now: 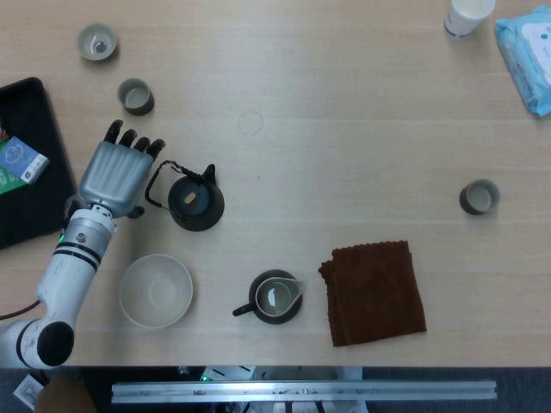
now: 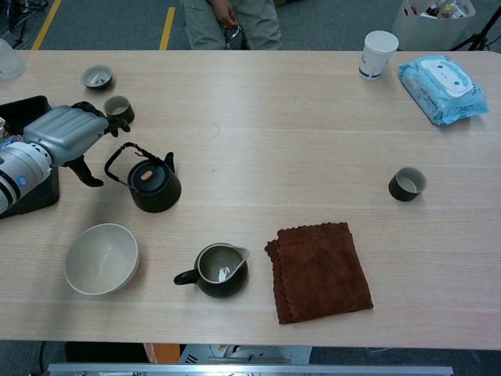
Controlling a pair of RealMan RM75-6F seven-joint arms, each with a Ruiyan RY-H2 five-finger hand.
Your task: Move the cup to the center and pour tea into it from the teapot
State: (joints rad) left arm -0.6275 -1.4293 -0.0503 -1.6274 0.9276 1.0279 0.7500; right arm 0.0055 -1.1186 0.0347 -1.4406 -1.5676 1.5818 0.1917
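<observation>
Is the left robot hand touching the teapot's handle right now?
Cannot tell. In the head view the left robot hand has fingertips right beside the teapot handle, with no plain gap or contact. The chest view also leaves it unclear.

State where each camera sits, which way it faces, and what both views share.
Head view: above the table, looking straight down; shows the left robot hand and its forearm.
Chest view: lower, at the near edge, looking across the table to the floor beyond; shows the same robot hand.
Shared: teapot, bowl, cloth.
</observation>
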